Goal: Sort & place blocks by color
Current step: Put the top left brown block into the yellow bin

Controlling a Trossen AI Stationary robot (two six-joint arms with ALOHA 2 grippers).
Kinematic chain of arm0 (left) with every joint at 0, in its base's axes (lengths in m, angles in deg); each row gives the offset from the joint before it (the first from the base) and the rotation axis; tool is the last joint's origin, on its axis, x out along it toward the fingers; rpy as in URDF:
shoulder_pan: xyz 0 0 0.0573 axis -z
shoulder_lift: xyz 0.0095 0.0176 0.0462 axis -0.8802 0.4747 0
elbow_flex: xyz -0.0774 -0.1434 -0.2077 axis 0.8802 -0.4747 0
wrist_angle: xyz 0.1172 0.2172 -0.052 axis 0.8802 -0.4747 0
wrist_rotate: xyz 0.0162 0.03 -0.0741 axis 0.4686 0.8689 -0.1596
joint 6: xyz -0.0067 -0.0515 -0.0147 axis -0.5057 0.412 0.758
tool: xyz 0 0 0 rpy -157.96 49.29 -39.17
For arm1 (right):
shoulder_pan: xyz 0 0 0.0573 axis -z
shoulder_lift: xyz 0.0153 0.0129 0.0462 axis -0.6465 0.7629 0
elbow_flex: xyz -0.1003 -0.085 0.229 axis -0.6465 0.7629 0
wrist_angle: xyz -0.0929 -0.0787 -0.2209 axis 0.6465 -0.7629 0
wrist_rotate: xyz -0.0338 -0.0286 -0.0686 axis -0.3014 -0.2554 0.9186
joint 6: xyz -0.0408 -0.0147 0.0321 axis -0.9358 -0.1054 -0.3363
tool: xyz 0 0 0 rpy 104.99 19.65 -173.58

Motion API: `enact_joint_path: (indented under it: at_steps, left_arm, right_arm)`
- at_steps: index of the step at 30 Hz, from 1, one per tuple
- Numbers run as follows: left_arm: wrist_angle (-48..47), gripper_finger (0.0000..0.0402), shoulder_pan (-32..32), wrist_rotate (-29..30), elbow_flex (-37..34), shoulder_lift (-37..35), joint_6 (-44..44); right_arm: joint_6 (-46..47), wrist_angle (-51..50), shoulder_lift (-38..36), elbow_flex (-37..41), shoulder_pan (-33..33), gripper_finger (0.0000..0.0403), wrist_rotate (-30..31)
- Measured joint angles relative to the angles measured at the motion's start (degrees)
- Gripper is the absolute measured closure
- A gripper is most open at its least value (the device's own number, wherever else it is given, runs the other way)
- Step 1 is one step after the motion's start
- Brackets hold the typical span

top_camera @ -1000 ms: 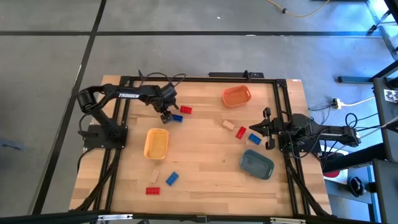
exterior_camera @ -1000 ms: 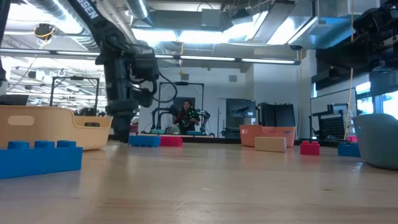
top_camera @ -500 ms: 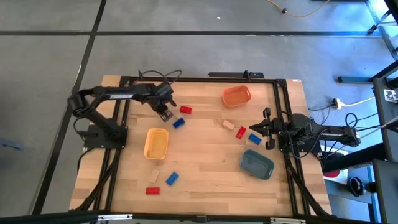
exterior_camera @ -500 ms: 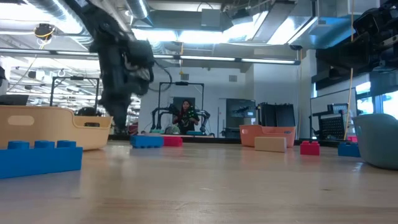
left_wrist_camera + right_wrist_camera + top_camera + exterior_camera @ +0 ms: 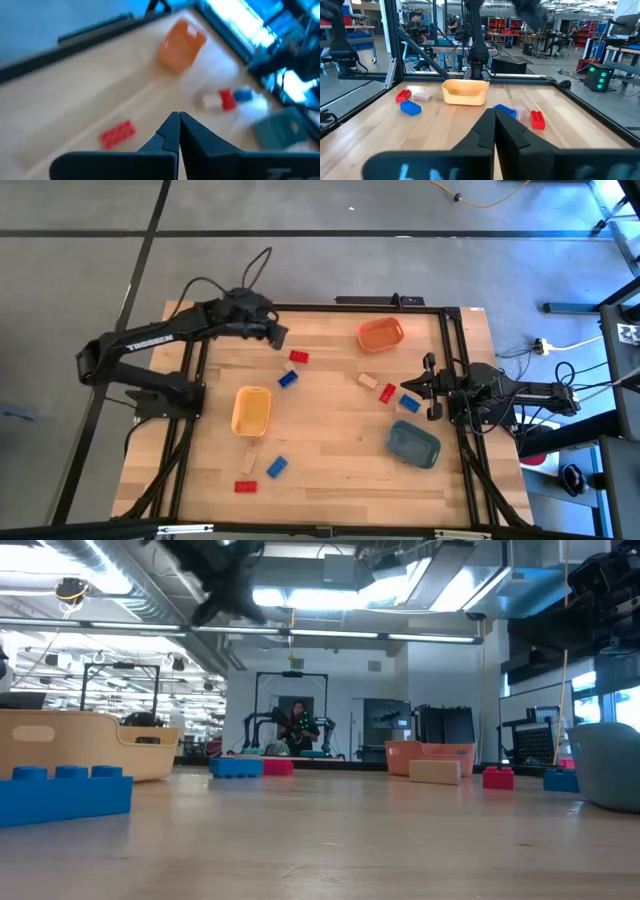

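Observation:
My left gripper [image 5: 279, 335] hangs high over the table's far left, shut and holding nothing [image 5: 178, 127]. Below and in front of it lie a red block [image 5: 298, 357] and a blue block [image 5: 288, 378]. My right gripper [image 5: 404, 387] waits at the right side, shut [image 5: 494, 119]. Close to it lie a beige block [image 5: 367, 380], a red block [image 5: 388, 393] and a blue block [image 5: 408, 402]. Near the front left lie a beige block [image 5: 248, 464], a blue block [image 5: 276, 467] and a red block [image 5: 245, 486]. All the blocks rest flat on the wood.
A yellow tray [image 5: 251, 410] stands at the left middle, an orange tray [image 5: 380, 334] at the far right and a slate-blue tray [image 5: 413, 443] at the near right. A black frame [image 5: 320, 307] runs along the table's far edge. Bare wood shows in the table's middle.
My left gripper has risen from beside the blue block and moved toward the table's far edge, carrying nothing. The blue block stays on the table, a little nearer and turned slightly.

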Motion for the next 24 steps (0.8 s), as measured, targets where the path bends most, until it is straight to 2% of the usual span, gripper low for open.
enact_joint_path:
  at_steps: [3, 8, 12, 15, 18, 22, 24]
  left_arm:
    - [4.42, 0.0401, -1.37, -0.07, 7.29, 4.54, -1.98]
    - [2.56, 0.0401, -6.38, -3.75, 18.7, 11.66, -5.65]
    - [-2.22, 0.0401, -7.74, -5.72, 21.41, 12.68, -8.03]
    - [-4.52, 0.0401, -5.42, -5.0, 19.17, 12.29, -9.87]
    - [-3.7, 0.0401, -2.08, -3.54, 13.77, 10.27, -9.78]
    - [5.51, 0.0401, 3.79, -1.37, 3.79, 7.67, -7.91]
    - [12.97, 0.0401, 7.14, -0.97, -0.83, 6.47, -7.06]
  right_arm:
    - [-0.01, 0.0, 0.0, 0.0, 0.01, 0.0396, 0.0]
    - [0.01, -0.01, 0.0, 0.0, 0.02, 0.0396, 0.0]
    - [0.01, 0.0, -0.02, 0.0, 0.02, 0.0396, 0.0]
    - [0.01, 0.0, -0.02, 0.0, 0.0, 0.0396, -0.02]
    - [0.0, 0.0, -0.02, 0.0, 0.02, 0.0396, -0.02]
    - [0.0, 0.0, -0.02, 0.0, 0.02, 0.0396, -0.02]
    - [0.01, 0.0, -0.02, 0.0, 0.02, 0.0396, -0.02]
